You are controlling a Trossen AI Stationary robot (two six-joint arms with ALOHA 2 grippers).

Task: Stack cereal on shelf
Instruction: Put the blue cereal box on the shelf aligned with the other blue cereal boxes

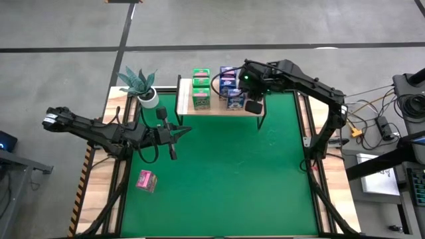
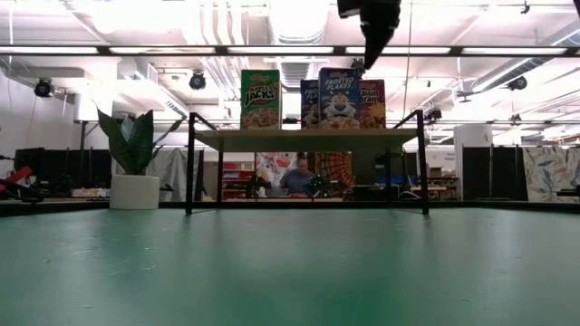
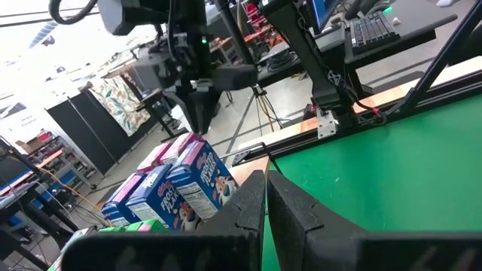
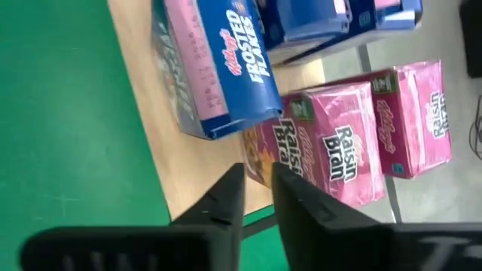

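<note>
Blue cereal box (image 4: 218, 68) reads "Kellogg's Frosted Flakes"; same title legible on its front in the low view. Pink boxes (image 4: 339, 143) read "Raisin Bran". Green box (image 2: 260, 100) reads "Jacks".

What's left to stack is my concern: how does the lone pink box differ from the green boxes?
The lone pink box sits on the green table; the green boxes are on the shelf. The pink one appears to lie flat and askew, while the green ones stand upright in a row. Both are small printed cereal boxes, and no gripper holds either.
</note>
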